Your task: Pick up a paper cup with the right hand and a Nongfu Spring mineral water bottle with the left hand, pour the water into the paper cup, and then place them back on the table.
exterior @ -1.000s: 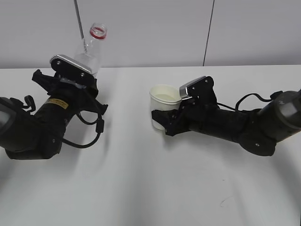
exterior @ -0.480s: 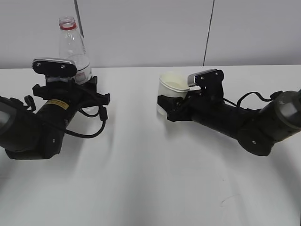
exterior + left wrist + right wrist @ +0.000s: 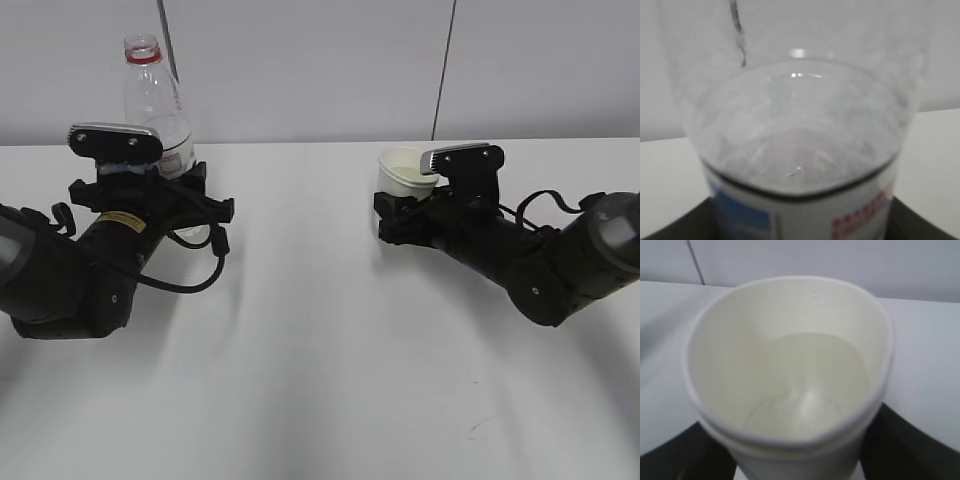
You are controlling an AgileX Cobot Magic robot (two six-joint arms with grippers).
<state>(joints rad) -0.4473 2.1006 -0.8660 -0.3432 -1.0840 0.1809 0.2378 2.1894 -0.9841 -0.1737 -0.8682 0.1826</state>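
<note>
My left gripper (image 3: 170, 200) is shut on the Nongfu Spring mineral water bottle (image 3: 150, 100), which stands upright with its red neck ring on top and no cap. In the left wrist view the bottle (image 3: 800, 140) fills the frame, clear above its label, with dark fingers (image 3: 670, 232) at both lower corners. My right gripper (image 3: 395, 215) is shut on the paper cup (image 3: 400, 172), held upright low over the white table (image 3: 320, 380). In the right wrist view the paper cup (image 3: 790, 370) holds clear water (image 3: 810, 385), with black fingers (image 3: 910, 440) on both sides.
A grey-white wall with two dark vertical seams (image 3: 445, 70) runs behind the table's far edge. Both arms lie low on the table, the left arm (image 3: 60, 270) at the left and the right arm (image 3: 560, 260) at the right.
The bottle went from tilted right to upright and then stayed still. My right gripper has carried the cup to the right and back.
</note>
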